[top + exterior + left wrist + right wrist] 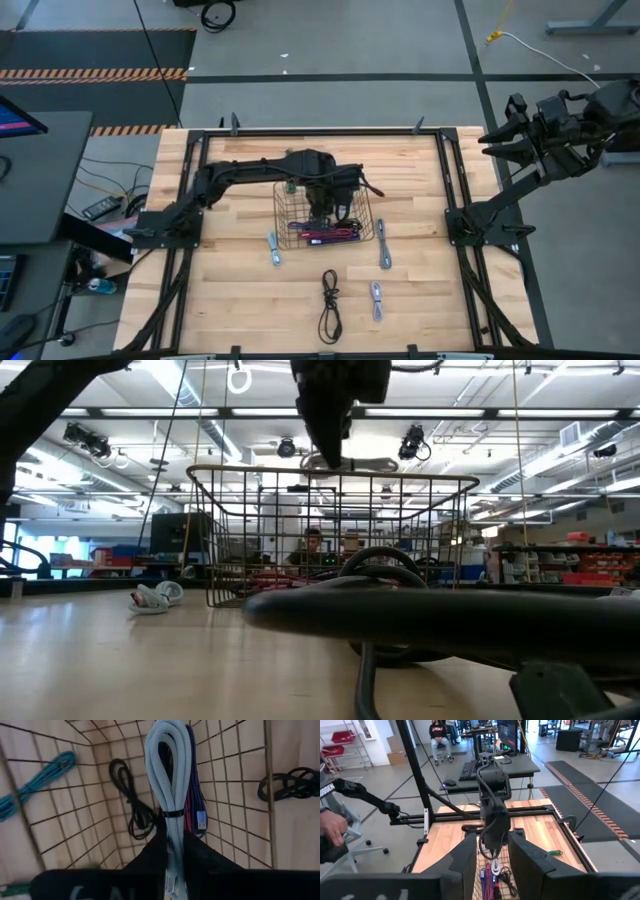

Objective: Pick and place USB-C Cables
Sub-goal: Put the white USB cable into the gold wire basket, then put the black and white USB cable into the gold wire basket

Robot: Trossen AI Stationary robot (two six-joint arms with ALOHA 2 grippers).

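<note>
My left gripper (322, 205) is over the dark wire-mesh basket (290, 222) at the table's middle, shut on a pale blue-grey cable bundle (165, 775). Inside the basket lie a black cable (132, 800) and purple and magenta cables (330, 236). On the table outside it lie pale blue-grey bundles (273, 248) (383, 243) (376, 298), a black cable (329, 305) and a teal cable (35, 785). My right gripper (490, 852) is open and empty, held off the table's far right. My left gripper pinches the pale blue-grey bundle between its two fingers at the end just behind its black tie (172, 815). The fingers come from above, pointing down, and lie along the bundle. The bundle's looped end (162, 735) sticks out past the fingertips, clear of the basket floor, about level with the rim (350, 463).
The basket's wire walls (230, 530) stand around the gripper. Black frame rails run along the table's sides (450, 190). A person's hand (330, 827) and a seated person (439, 735) show beyond the table. Bare wood lies at the table's near left (220, 300).
</note>
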